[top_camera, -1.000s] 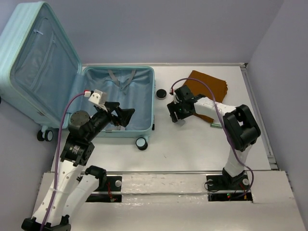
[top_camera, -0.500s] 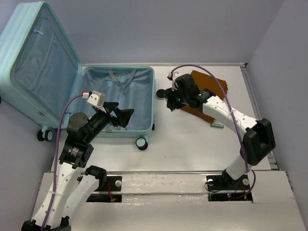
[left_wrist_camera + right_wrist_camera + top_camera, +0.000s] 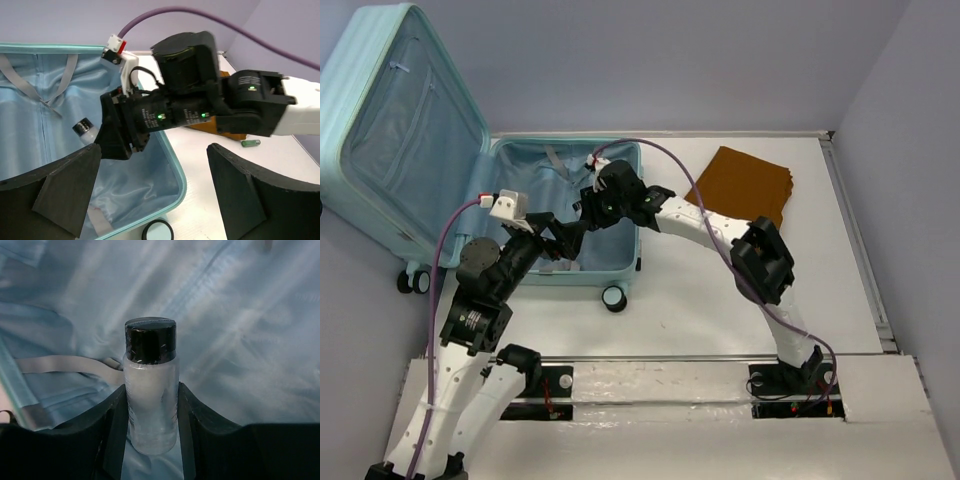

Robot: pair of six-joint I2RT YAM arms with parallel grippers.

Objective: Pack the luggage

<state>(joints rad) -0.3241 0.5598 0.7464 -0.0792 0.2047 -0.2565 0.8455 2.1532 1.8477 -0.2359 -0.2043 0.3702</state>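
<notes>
Presumably to drop it inside, the right gripper [image 3: 592, 205] hangs over the lined lower shell of the luggage [image 3: 520, 165], which lies open with its lid raised, and grips a small black-capped bottle [image 3: 150, 390]. Over the luggage's near rim, the left gripper [image 3: 570, 240] hovers spread wide and empty, likely keeping clear.

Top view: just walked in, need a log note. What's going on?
The right gripper's jaws are shut on a small clear bottle with a black cap, holding it over the lower shell of the open pale aqua hard-shell suitcase. The left gripper hovers open at the shell's near edge. A folded brown cloth lies on the table.
</notes>
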